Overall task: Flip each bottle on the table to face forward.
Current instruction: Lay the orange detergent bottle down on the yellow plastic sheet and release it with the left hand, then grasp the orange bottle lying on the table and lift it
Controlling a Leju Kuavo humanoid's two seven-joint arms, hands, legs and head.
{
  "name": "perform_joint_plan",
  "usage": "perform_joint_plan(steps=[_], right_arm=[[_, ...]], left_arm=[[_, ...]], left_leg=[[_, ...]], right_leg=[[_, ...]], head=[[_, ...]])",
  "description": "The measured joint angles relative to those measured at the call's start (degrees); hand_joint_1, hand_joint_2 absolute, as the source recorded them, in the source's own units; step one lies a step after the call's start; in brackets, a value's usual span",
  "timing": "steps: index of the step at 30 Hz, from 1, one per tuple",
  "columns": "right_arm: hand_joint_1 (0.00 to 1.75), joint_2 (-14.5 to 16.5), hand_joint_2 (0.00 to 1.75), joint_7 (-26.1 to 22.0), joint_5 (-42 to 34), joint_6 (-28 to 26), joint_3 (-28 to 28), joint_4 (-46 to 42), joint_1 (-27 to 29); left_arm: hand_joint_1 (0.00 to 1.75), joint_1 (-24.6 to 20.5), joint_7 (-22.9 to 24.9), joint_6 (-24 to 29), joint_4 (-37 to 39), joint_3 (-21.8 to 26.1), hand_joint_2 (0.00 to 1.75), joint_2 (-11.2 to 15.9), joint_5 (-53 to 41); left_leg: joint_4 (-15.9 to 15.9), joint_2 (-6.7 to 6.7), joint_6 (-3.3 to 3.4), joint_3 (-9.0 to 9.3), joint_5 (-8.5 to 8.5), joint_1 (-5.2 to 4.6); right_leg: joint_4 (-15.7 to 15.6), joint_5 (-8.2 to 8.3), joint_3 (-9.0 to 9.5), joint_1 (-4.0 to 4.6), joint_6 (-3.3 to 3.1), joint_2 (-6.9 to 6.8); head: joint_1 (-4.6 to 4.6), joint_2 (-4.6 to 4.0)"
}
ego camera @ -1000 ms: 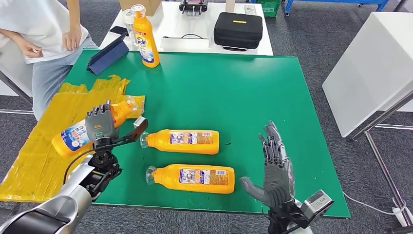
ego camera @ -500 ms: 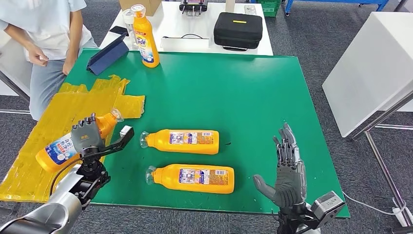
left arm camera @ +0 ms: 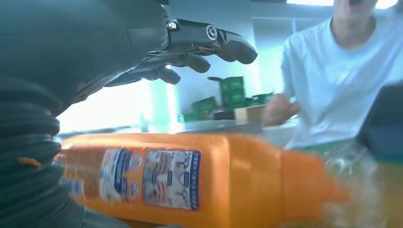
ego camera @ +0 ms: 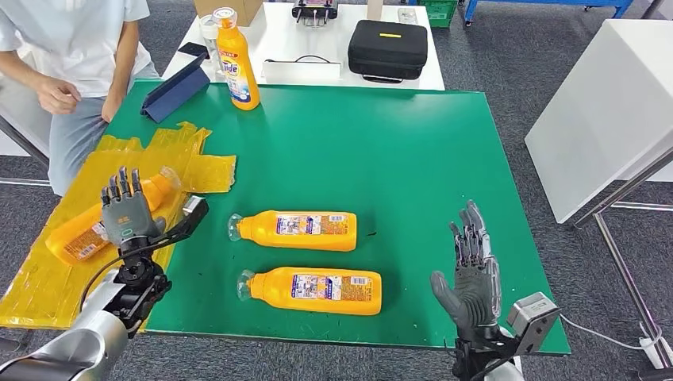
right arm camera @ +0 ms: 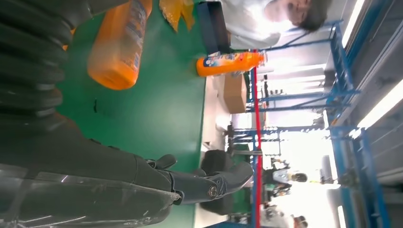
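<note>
Two orange bottles lie on their sides on the green table (ego camera: 397,159), one (ego camera: 298,230) behind the other (ego camera: 313,290), caps pointing left. A third orange bottle (ego camera: 79,234) lies on the yellow plastic sheet (ego camera: 48,278) at the table's left edge. My left hand (ego camera: 127,214) is just in front of it, fingers spread and raised off it; in the left wrist view the fingers (left arm camera: 209,38) are stretched out apart from the bottle (left arm camera: 190,180). A fourth bottle (ego camera: 236,59) stands upright at the far left. My right hand (ego camera: 474,274) is open near the front right edge, holding nothing.
A person (ego camera: 71,48) sits at the far left corner beside a blue folded case (ego camera: 176,91). Behind the green table a white table (ego camera: 317,48) carries a black case (ego camera: 389,48). Another white table (ego camera: 603,111) stands to the right.
My left hand carried the bottle leftward onto the yellow sheet, then opened its fingers and let go. My right hand drifted slightly right and lower.
</note>
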Motion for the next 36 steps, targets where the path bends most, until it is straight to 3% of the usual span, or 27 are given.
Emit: perform_joint_plan(steps=[5, 9, 11, 13, 17, 24, 29, 33, 36], right_arm=[[0.00, 0.62, 1.75, 2.76, -2.58, -3.13, -0.25, 2.01, -0.64], [0.00, 1.15, 1.75, 4.10, -2.90, -4.63, -0.51, 3.12, -1.23], [0.00, 1.30, 1.75, 4.68, -3.08, -5.07, -0.63, 3.84, -1.90], [0.00, 1.39, 1.75, 4.88, -3.20, -5.33, -0.74, 4.56, -2.66], [0.00, 1.56, 1.75, 4.96, -3.23, -5.42, -0.93, 5.55, -3.35], [0.00, 1.73, 1.75, 4.87, -3.28, -5.78, -1.10, 6.60, -3.70], [0.00, 1.83, 1.75, 3.04, -2.99, -10.23, -1.55, 8.02, -4.90], [0.00, 1.31, 1.75, 3.83, -0.85, -12.36, -1.60, 10.59, -6.18], [0.00, 0.78, 1.75, 5.26, 2.16, -15.40, -1.55, 12.35, -7.70]], left_arm=[[0.00, -0.20, -25.73, 1.09, -3.41, 12.75, 1.75, -3.08, 16.99], [0.00, -0.95, -38.64, -0.27, -4.59, 21.54, 1.75, -5.73, 27.44], [0.00, -1.17, -47.01, -3.56, -5.21, 24.88, 1.75, -7.52, 35.32], [0.00, -1.27, -51.93, -6.47, -6.06, 27.43, 1.75, -9.30, 40.31], [0.00, -1.39, -53.56, -7.71, -7.04, 29.88, 1.75, -11.51, 42.03], [0.00, -1.56, -54.31, -9.33, -7.92, 31.74, 1.75, -13.05, 43.40], [0.00, -0.44, -59.41, -25.07, -12.14, 30.68, 1.75, -16.12, 58.39], [0.00, 3.07, -59.05, -36.14, -19.36, 23.84, 1.75, -19.09, 72.46], [0.00, 5.91, -58.34, -38.91, -24.45, 17.84, 1.75, -20.29, 78.12]], left_leg=[[0.00, -0.02, 0.00, 0.01, 0.01, 0.00], [0.00, 0.02, 0.00, 0.02, 0.00, -0.01], [0.01, -0.01, 0.00, 0.02, 0.00, -0.01], [0.01, -0.04, 0.00, 0.02, 0.00, -0.01], [0.01, 0.02, 0.00, 0.02, -0.01, -0.02], [0.01, 0.03, 0.00, 0.03, 0.00, 0.00], [0.01, -0.04, 0.00, 0.01, 0.00, -0.01], [0.01, -0.04, 0.01, -0.02, 0.00, -0.05], [0.01, -0.03, 0.03, -0.03, -0.01, -0.10]], right_leg=[[0.00, 0.01, 0.02, 0.00, 0.00, 0.01], [0.00, 0.03, 0.00, -0.01, 0.00, 0.08], [-0.01, 0.02, 0.02, -0.01, 0.00, 0.06], [-0.01, 0.02, 0.04, -0.01, 0.00, 0.04], [-0.01, 0.04, 0.04, -0.02, 0.00, 0.09], [-0.01, 0.04, 0.02, -0.01, 0.00, 0.10], [-0.01, 0.04, 0.05, -0.02, 0.00, 0.06], [-0.01, 0.05, 0.06, -0.11, 0.01, 0.06], [-0.01, 0.06, 0.05, -0.17, 0.03, 0.06]], head=[[0.01, 0.00], [0.00, 0.01], [0.00, 0.01], [0.01, 0.00], [0.01, 0.01], [0.00, 0.00], [0.00, 0.01], [0.01, 0.00], [-0.01, 0.00]])
